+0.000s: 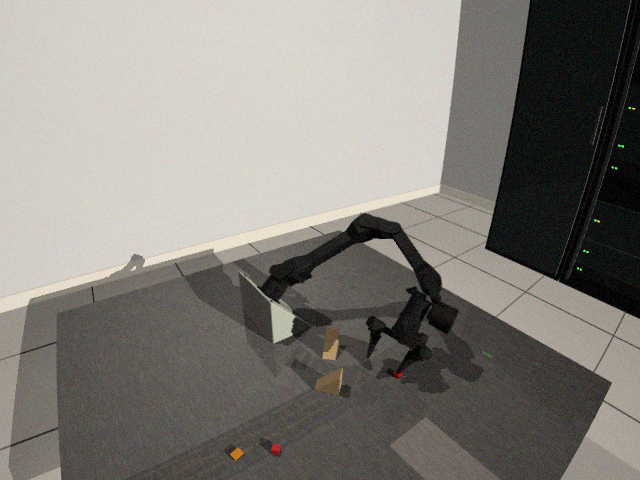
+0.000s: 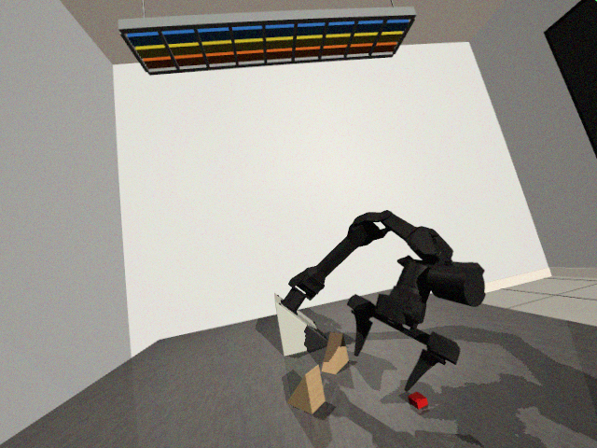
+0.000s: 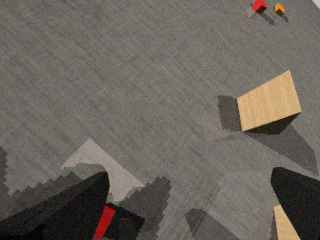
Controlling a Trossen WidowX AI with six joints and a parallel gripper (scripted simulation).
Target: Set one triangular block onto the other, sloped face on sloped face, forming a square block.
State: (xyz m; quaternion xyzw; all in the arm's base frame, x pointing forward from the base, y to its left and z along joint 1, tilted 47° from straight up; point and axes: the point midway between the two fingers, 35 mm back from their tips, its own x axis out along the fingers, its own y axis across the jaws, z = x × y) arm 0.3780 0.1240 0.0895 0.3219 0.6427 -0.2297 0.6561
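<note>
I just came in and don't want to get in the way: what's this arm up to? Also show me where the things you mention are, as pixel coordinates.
The arm is handling nothing at the moment. Its open tool (image 1: 383, 364) (image 2: 381, 372) (image 3: 190, 178) hangs low over the table, one fingertip close to a small red block (image 1: 397, 374) (image 2: 418, 399) (image 3: 105, 221). The two wooden triangular blocks it is meant to join into one square block stand apart on the table, so the stacking is yet to be done.
</note>
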